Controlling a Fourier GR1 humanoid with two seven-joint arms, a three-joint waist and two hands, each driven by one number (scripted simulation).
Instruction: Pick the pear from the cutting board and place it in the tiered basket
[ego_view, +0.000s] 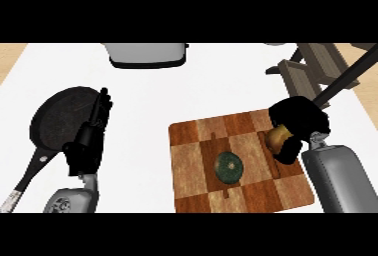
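A yellow-brown pear (278, 137) shows at the right edge of the wooden checkered cutting board (199, 165), mostly hidden by my right hand (299, 120), whose fingers curl round it. The tiered basket (314, 67), a dark frame with wooden tiers and a slanting black pole, stands at the back right. My left hand (90, 142) rests open at the left, fingers pointing up, over the edge of a pan.
A dark green round object (229, 167) lies in the middle of the board. A black frying pan (63, 117) with a long handle lies at the left. A white pot-like appliance (146, 54) stands at the back centre.
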